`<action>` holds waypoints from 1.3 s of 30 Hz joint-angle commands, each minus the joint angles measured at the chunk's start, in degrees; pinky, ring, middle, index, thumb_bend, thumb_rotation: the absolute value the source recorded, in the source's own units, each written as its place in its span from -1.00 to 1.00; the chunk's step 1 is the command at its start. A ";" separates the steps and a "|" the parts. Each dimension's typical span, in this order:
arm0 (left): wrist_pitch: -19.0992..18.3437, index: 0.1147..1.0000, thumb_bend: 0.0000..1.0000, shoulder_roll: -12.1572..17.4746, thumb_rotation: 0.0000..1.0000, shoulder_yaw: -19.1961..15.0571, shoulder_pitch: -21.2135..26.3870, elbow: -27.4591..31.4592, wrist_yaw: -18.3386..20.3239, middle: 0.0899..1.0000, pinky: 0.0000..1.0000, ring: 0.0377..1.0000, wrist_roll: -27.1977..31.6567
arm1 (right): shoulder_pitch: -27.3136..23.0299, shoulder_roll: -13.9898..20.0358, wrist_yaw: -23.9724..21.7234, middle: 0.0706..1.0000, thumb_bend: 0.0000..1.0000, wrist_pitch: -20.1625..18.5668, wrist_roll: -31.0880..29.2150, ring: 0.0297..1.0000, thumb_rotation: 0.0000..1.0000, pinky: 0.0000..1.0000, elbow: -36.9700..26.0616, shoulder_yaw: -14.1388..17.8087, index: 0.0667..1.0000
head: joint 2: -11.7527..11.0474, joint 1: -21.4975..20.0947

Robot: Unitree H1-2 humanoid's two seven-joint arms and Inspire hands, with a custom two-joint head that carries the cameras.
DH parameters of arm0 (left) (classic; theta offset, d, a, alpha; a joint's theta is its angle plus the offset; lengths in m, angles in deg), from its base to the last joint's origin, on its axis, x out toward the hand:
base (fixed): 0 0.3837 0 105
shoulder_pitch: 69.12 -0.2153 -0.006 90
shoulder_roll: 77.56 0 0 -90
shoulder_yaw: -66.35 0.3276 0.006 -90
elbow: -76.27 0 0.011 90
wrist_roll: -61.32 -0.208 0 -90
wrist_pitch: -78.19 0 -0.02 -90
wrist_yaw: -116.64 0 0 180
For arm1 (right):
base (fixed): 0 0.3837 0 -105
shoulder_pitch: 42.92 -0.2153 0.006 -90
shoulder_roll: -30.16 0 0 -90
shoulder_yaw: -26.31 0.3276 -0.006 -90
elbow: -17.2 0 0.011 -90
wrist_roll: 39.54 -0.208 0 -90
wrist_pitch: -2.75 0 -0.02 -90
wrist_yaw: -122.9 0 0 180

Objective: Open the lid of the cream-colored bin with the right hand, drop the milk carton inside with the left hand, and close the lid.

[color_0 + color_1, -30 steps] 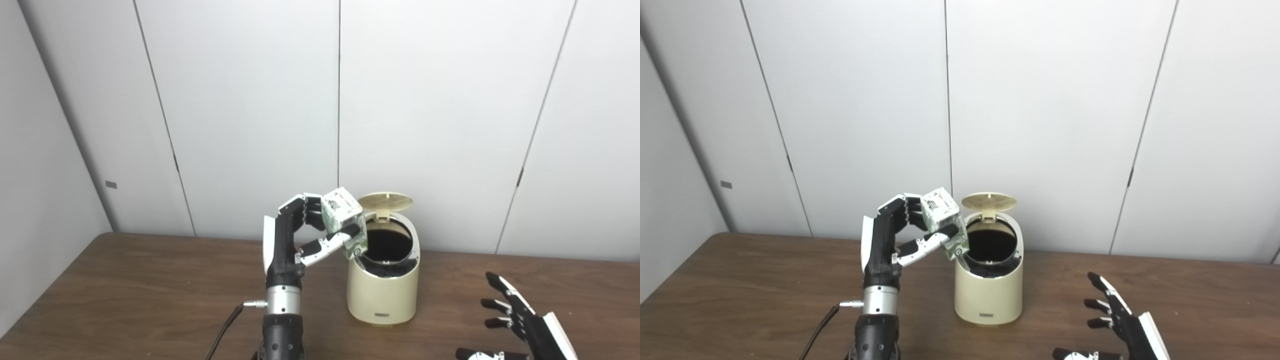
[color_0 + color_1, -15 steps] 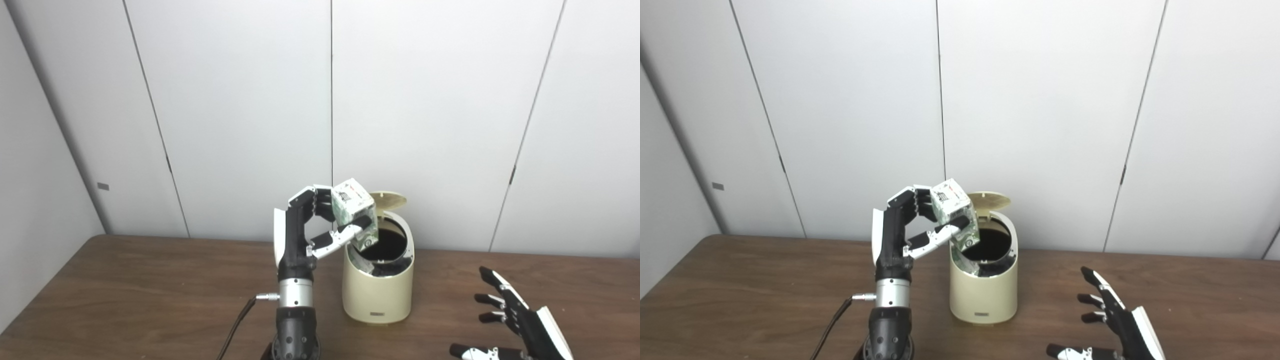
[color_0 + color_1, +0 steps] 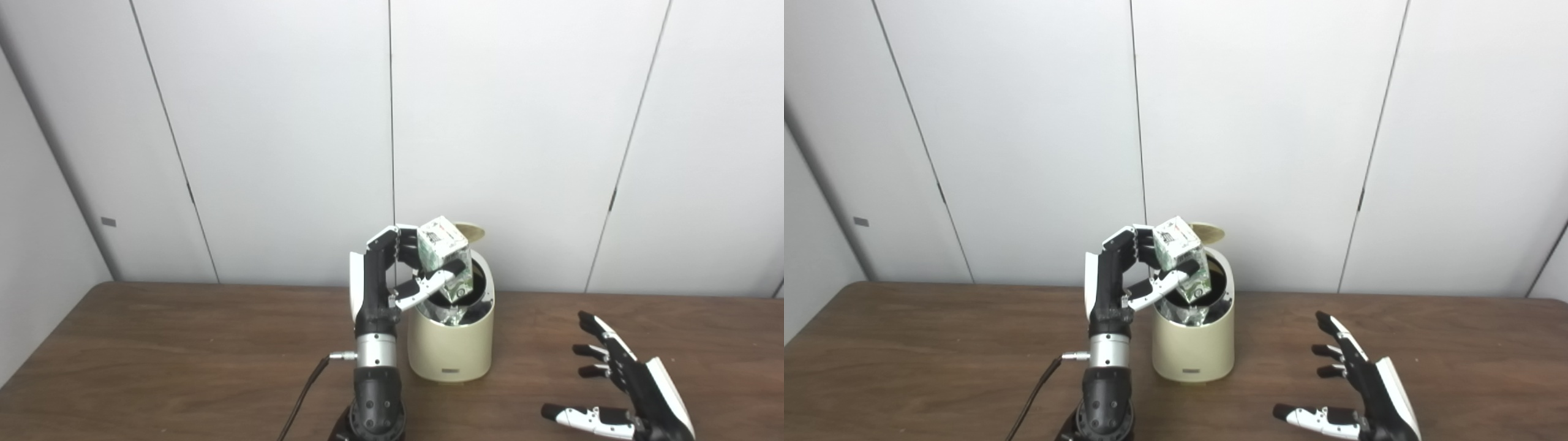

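Observation:
The cream-colored bin [image 3: 450, 343] stands on the brown table near its far edge, with its round lid [image 3: 471, 231] tipped up at the back. My left hand [image 3: 392, 275] is raised beside the bin's left side and is shut on the green and white milk carton [image 3: 445, 257]. The carton hangs tilted over the bin's dark opening, its lower end at the rim. A reflection of the carton shows on the bin's shiny rim. My right hand [image 3: 625, 386] is open and empty low at the front right, well apart from the bin.
The brown table [image 3: 184, 355] reaches to the white panelled wall behind the bin. A black cable [image 3: 306, 392] runs down from my left wrist to the front edge.
My left hand has carried the carton rightward from beside the bin to over its opening. The camera has also shifted, so the whole scene sits further left. The right hand stays open and low.

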 commanded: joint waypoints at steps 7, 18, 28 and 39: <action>2.99 -0.11 0.01 2.62 -1.00 7.95 6.10 -4.24 -8.21 -0.14 -0.17 -0.15 1.51 | -0.97 0.27 1.32 0.81 0.52 2.49 -0.53 0.58 -0.67 0.32 0.00 0.54 0.80 | 0.30 -0.43; 2.99 -0.13 0.01 8.05 -1.00 23.60 9.98 -11.20 -26.37 -0.14 -0.08 -0.14 1.11 | -0.07 0.27 1.12 0.81 0.49 1.86 -0.45 0.58 -0.56 0.31 -1.14 0.42 0.81 | 0.63 -0.58; 3.00 -0.12 0.01 10.50 -1.00 32.72 12.21 -14.12 -36.63 -0.14 -0.04 -0.13 2.28 | 0.26 0.61 1.02 0.82 0.47 2.87 -1.54 0.59 -0.60 0.34 -0.50 0.67 0.81 | 0.89 -0.48; 2.99 -0.06 0.16 10.55 -0.93 32.47 12.18 -19.67 -32.19 0.31 0.27 0.37 0.20 | 0.47 0.63 0.57 0.83 0.48 2.11 -2.93 0.61 -0.59 0.38 -1.32 0.57 0.82 | 1.09 -0.25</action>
